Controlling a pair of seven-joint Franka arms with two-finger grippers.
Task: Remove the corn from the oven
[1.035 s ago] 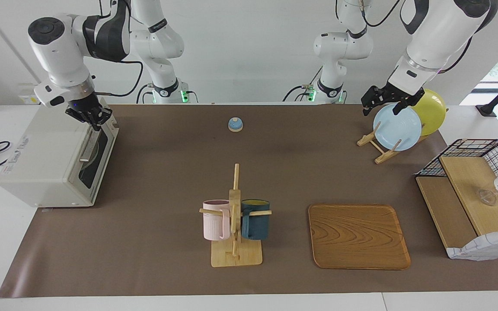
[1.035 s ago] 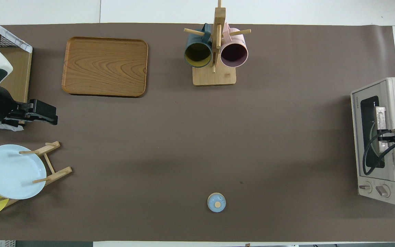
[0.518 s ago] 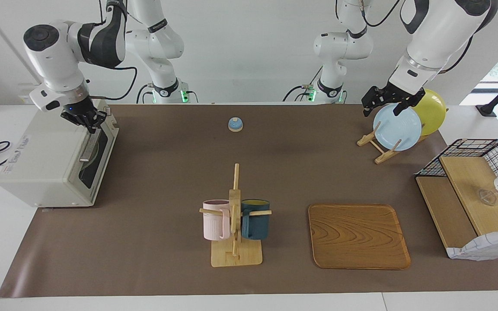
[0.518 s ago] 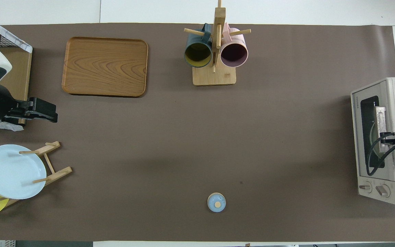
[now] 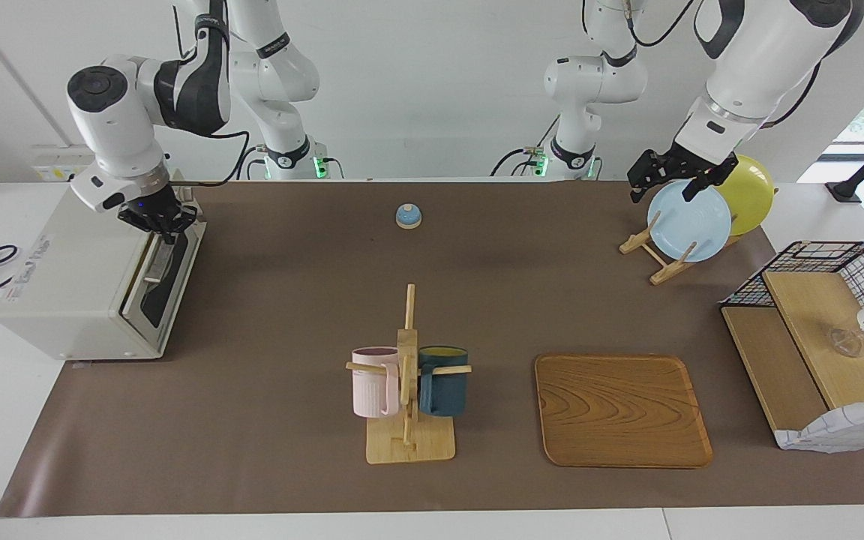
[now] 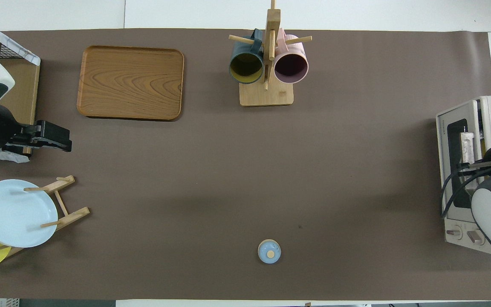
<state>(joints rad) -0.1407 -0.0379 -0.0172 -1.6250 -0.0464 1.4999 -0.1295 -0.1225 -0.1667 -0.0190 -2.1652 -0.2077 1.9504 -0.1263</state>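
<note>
Oven (image 5: 64, 277) sits at the right arm's end of the table, its dark glass door (image 5: 166, 281) slightly ajar, the top edge tipped away from the body so that a narrow gap shows in the overhead view. The right gripper (image 5: 156, 222) is down at that top edge, by the end of the metal bar handle (image 5: 153, 261) nearer to the robots; whether it is clamped on the handle or only resting there I cannot tell. The corn is not clearly in sight, but a bit of something yellow shows in the gap. The left gripper (image 5: 664, 180) hangs idle in the air beside the pale blue plate (image 5: 688, 223) and the yellow plate (image 5: 751, 191) in their wooden plate rack (image 5: 657, 266), its jaws spread apart and holding nothing. Mid-table, a small blue bell (image 5: 409, 216) sits close to the robots. Farther from them stands a wooden mug tree (image 5: 408, 390) with a pink mug (image 5: 373, 382) and a dark blue mug (image 5: 443, 381), and beside it, toward the left arm's end, a wooden tray (image 5: 622, 409).
</note>
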